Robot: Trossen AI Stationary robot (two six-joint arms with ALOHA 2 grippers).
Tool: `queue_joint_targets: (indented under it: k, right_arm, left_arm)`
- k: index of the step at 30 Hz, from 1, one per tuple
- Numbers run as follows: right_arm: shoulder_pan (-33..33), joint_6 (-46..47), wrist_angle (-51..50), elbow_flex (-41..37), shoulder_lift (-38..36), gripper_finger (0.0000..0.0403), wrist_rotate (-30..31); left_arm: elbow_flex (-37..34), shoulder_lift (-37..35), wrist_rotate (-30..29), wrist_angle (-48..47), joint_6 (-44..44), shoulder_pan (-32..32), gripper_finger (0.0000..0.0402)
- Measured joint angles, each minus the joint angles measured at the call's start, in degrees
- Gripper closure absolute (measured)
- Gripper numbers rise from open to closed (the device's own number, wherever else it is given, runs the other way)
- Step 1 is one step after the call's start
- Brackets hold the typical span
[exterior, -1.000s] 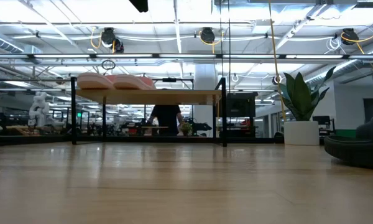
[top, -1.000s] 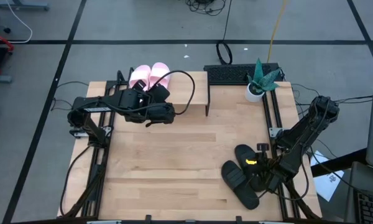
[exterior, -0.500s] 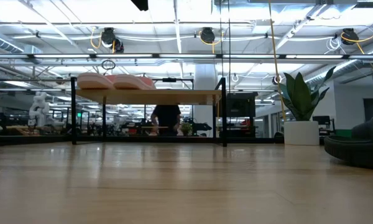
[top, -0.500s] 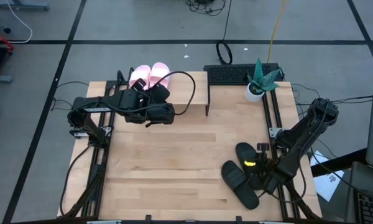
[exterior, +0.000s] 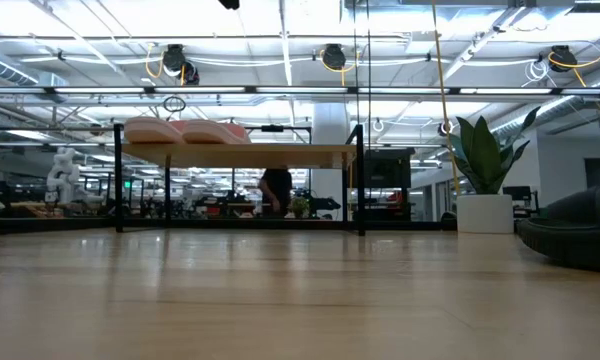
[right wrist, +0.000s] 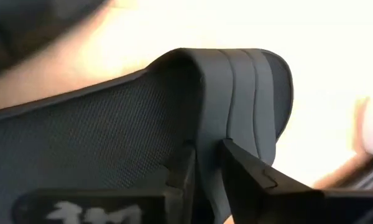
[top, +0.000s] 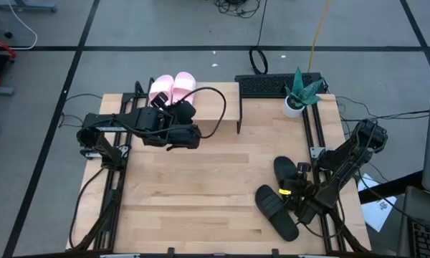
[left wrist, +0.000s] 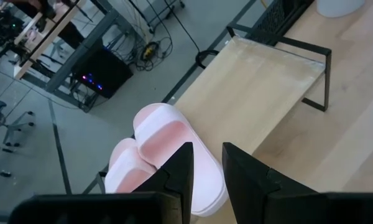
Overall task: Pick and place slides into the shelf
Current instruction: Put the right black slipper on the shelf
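Note:
Two pale pink slides (top: 172, 87) (left wrist: 168, 155) lie side by side, soles down, on the left end of the shelf (top: 218, 107) (exterior: 280, 152). My left gripper (top: 188, 115) (left wrist: 206, 171) hovers just on the near side of them, empty, its fingers a narrow gap apart. One black slide (top: 285, 170) (exterior: 570, 230) is in my right gripper (top: 295, 188) (right wrist: 208, 165), near the table's right edge. The second black slide (top: 276, 212) lies flat on the table just nearer than it. My right gripper pinches the black slide's wide strap (right wrist: 236, 93) at its edge (right wrist: 209, 146), one finger on each face. In the high view it comes from the table's right, near side. Whether the sole is clear of the table I cannot tell.
A potted plant (top: 297, 99) (exterior: 485, 185) stands at the table's far right corner, with a black keyboard (top: 272, 84) beside it beyond the table's far edge. The right part of the shelf top is bare wood. Bare tabletop (top: 201, 186) lies between the arms.
My left gripper has stayed almost still by the pink slides. My right gripper has shifted slightly toward the table's far edge, and the held black slide has moved a little toward the far edge and stands higher in the low view.

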Motion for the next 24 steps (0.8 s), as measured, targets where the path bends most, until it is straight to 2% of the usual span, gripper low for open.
queue_joint_targets:
  k: [6,11,24]
  right_arm:
    - [-0.6,2.0,-0.7,0.1,-0.1,0.0395,-0.1]
    - [-2.0,2.1,-2.9,1.9,0.0,0.0398,0.9]
    - [-6.5,2.0,-24.4,12.4,0.0,0.0402,6.8]
  left_arm:
    - [0.0,0.0,0.0,0.0,0.0,-0.7,0.0316]
    - [0.0,0.0,0.0,0.0,0.0,-0.7,0.0316]
    - [0.0,0.0,-0.7,0.0,0.6,-0.6,0.0316]
